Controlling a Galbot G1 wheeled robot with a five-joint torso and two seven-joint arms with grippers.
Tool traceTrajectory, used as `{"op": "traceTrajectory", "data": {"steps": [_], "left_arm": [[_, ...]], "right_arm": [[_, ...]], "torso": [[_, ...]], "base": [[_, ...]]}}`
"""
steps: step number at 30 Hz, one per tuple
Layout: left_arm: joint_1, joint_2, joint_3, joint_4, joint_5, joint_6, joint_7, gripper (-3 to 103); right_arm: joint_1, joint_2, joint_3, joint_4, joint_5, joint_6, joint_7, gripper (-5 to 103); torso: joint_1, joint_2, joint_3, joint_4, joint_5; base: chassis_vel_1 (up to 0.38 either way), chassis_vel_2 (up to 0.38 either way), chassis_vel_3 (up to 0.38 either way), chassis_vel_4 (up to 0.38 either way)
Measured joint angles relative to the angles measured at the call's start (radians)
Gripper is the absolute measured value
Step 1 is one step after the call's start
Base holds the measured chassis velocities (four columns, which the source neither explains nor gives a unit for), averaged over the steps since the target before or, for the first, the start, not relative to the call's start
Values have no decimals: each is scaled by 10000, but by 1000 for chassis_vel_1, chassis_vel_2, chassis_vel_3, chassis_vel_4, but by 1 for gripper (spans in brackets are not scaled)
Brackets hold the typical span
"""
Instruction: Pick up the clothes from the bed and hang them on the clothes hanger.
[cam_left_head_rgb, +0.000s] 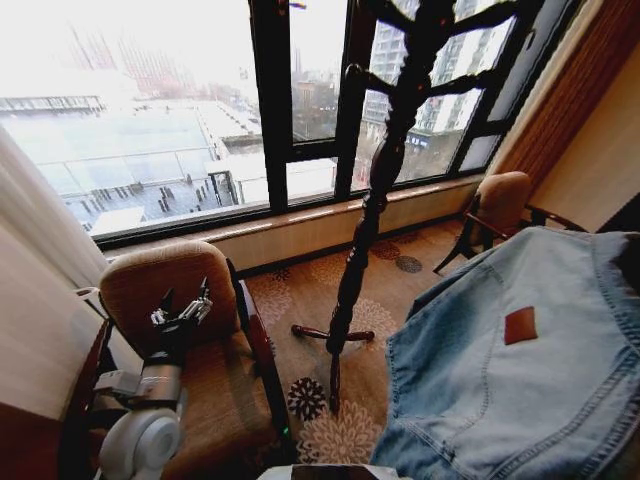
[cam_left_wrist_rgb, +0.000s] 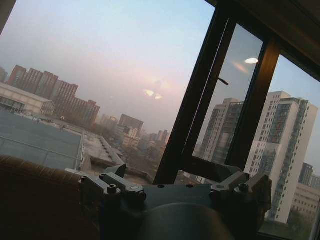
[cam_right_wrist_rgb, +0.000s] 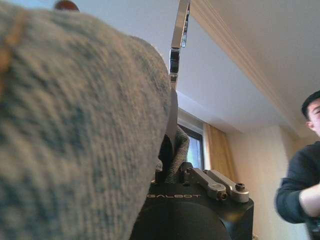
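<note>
The right gripper (cam_right_wrist_rgb: 170, 165) pinches the denim jacket (cam_left_head_rgb: 510, 370), held up beside the dark coat stand (cam_left_head_rgb: 385, 190). The left gripper (cam_left_head_rgb: 180, 312) hovers released over an armchair (cam_left_head_rgb: 215, 370).

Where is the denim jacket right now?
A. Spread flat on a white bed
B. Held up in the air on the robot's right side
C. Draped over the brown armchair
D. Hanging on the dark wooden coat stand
B: the denim jacket hangs raised at the robot's right, its cloth pinched in the right gripper, apart from the coat stand and the armchair.
</note>
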Motion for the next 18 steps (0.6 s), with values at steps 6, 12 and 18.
{"op": "traceTrajectory", "data": {"steps": [6,12,18], "left_arm": [[14,26,-40,32,-30,-51,21,100],[15,63,-105,67,-65,-78,30,100],[13,-9,-52,107,4,-85,40,100]], "right_arm": [[253,-1254,846,-774,816,-335,199,19],[590,-1991,826,-1681,1379,-376,192,19],[1296,-2790,-60,-2230,1543,-308,-135,19]], "torso": [[14,-5,4,5,-1],[10,-4,3,-1,1],[11,-5,4,3,0]], "base": [[0,0,0,0],[0,0,0,0],[0,0,0,0]]}}
